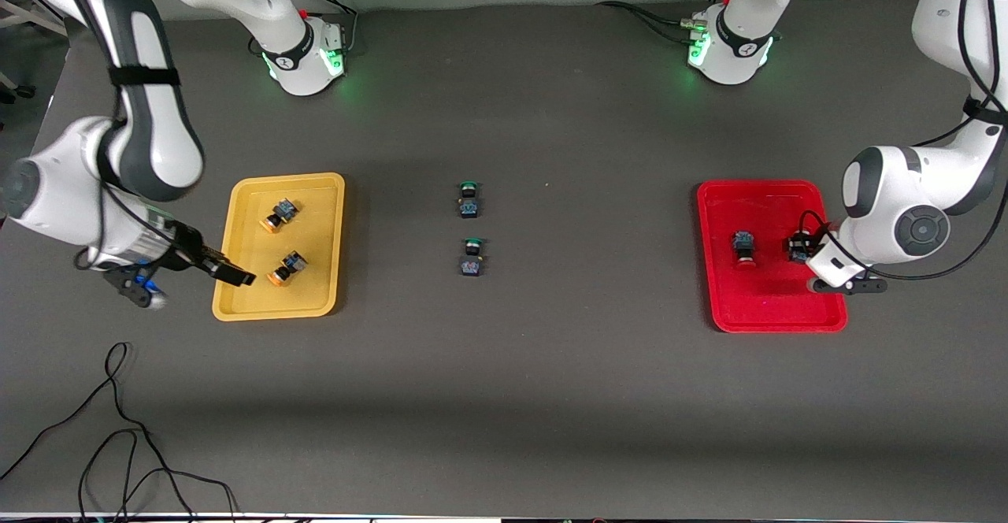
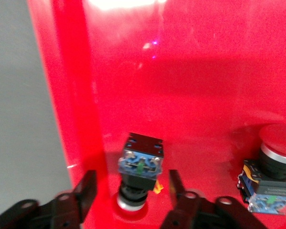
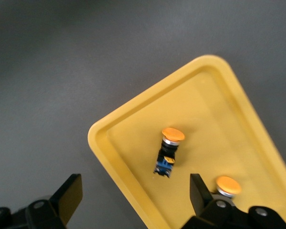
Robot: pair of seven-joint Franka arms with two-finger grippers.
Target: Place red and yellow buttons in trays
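The red tray [image 1: 776, 310] lies at the left arm's end of the table with two red buttons in it. One red button [image 2: 139, 168] lies on its side between the fingers of my open left gripper [image 2: 131, 192], with a gap on each side. The other red button [image 1: 744, 248] lies beside it, toward the table's middle. The yellow tray [image 1: 236, 306] at the right arm's end holds two yellow buttons [image 1: 279, 215] [image 1: 287, 268]. My right gripper [image 3: 133, 195] hangs open and empty over that tray's rim [image 3: 133, 121].
Two green-capped buttons [image 1: 468, 198] [image 1: 472, 257] lie on the dark table midway between the trays. A loose black cable [image 1: 118, 436] curls near the front edge at the right arm's end.
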